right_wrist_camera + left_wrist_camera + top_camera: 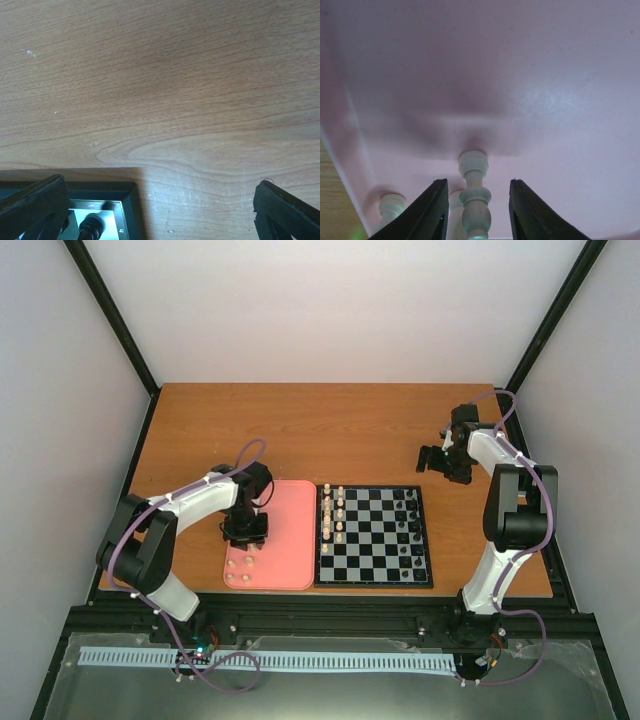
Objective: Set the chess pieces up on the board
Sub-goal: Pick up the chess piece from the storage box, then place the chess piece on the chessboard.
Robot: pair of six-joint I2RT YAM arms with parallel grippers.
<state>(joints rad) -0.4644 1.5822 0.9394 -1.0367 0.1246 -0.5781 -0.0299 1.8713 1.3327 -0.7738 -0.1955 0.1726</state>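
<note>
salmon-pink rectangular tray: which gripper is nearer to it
Left. The left gripper sits over the pink tray, fingers flanking a cream-white chess piece; the right gripper hovers above the wooden table past the chequered chessboard's far right corner.

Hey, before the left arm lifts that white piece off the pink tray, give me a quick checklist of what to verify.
1. The cream piece upright and centred between the fingers of the left tool: ok.
2. Fingers touching it: not ok, gaps show on both sides.
3. The neighbouring piece clear of the fingers: cannot tell, it stands close to one.
4. Free squares on the cream side of the board: ok, some near ones look empty.
5. The right tool out of the path: ok, open over the table beyond the board's far corner.
</note>
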